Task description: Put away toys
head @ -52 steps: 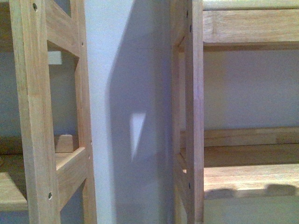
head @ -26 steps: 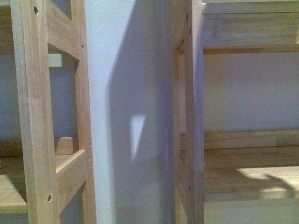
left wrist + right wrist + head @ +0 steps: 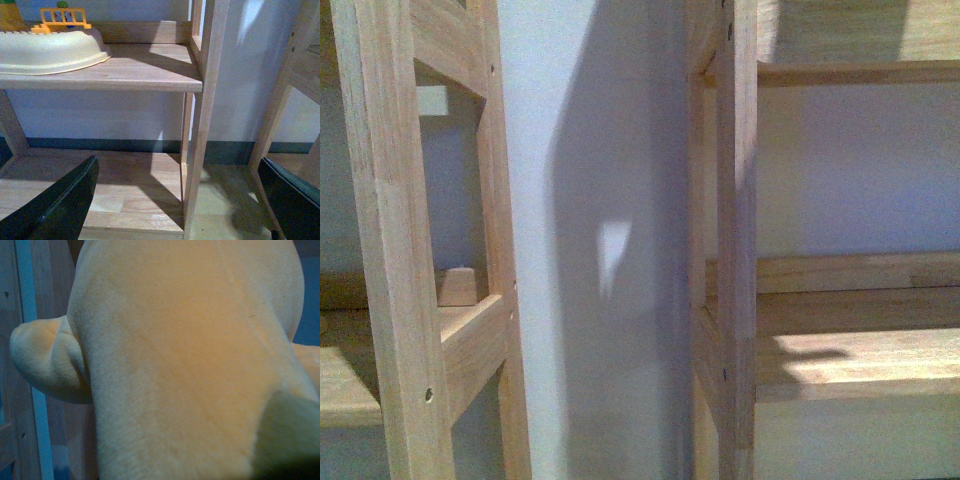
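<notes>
My right claw is hiding behind the toy (image 3: 190, 365), which is filling its whole camera, so I cannot tell how tightly it is gripping. My left claw (image 3: 177, 162) is hanging wide open, holding nothing. In the front view the shelf (image 3: 860, 365) is sitting higher than a moment ago and the shadow on it is moving, so I think I am bringing the toy close. The shelf is looking bare and flat. A rack (image 3: 390, 250) is standing left of it, with a white wall (image 3: 580, 200) between.
</notes>
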Robot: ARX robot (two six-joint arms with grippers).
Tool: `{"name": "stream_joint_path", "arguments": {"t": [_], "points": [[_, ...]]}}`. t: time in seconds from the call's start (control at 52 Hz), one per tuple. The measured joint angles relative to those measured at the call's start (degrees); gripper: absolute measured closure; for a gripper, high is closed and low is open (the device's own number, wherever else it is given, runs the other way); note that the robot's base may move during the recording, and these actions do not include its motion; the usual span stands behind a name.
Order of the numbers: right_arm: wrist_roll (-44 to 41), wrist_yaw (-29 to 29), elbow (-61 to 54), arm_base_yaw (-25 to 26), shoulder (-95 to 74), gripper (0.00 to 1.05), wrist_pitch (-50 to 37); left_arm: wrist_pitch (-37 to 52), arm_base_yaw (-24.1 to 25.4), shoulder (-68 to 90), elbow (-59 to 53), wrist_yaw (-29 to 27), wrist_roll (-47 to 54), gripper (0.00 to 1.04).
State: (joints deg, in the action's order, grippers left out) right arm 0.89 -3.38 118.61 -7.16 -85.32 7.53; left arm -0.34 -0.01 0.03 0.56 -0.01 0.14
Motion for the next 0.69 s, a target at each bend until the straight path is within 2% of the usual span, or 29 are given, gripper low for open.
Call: {"name": "stream_joint_path", "arguments": {"t": [0.327,0.692], "points": [[12.61,-3.13,10.82,0.48,-9.92,0.83,4.83,0.00,0.00,0.00,0.00,0.00,-0.02,0.06],[19.89,-0.39,16.15,3.32,-15.17,0.83,11.04,0.00,0.00,0.00,0.00,0.02,-0.02,0.06]]}}
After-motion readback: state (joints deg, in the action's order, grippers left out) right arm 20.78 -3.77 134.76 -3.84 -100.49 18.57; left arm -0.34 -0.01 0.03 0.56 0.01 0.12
